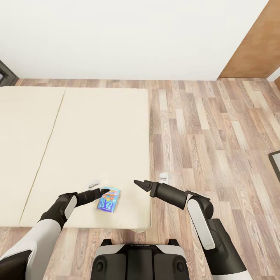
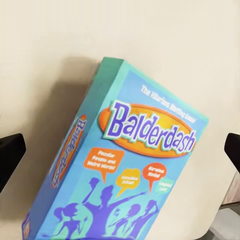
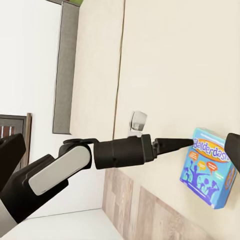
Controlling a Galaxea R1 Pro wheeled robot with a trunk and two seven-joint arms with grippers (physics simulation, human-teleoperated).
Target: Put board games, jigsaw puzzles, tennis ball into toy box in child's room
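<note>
I am looking down from the head camera at the bed point(image 1: 77, 128), a wide cream-beige mattress with a long seam running from far to near, set against a white wall on a wood-plank floor point(image 1: 217, 128). Near the mattress's near right corner lies a light blue board game box point(image 1: 108, 199), flat on the bedding; the left wrist camera reads its lid as "Balderdash" point(image 2: 125, 170), with purple cartoon figures and orange speech bubbles. My left gripper point(image 1: 104, 191) reaches in from the left, its dark fingertips at the box's left far edge. In the left wrist view the two black fingers point(image 2: 11, 155) sit wide apart at either side of the frame with the box between them, so the jaws are open and grip nothing; I cannot tell whether a tip touches the cardboard. My right gripper point(image 1: 139, 184) hangs just right of the box, over the mattress's right edge, its fingers wide apart and holding nothing. A small white-grey object point(image 1: 93, 183) rests on the mattress just beyond the left fingertips, and another small white piece point(image 1: 164, 177) lies on the floor beside the bed's right edge. A brown wooden door point(image 1: 254, 46) stands at the far right.
</note>
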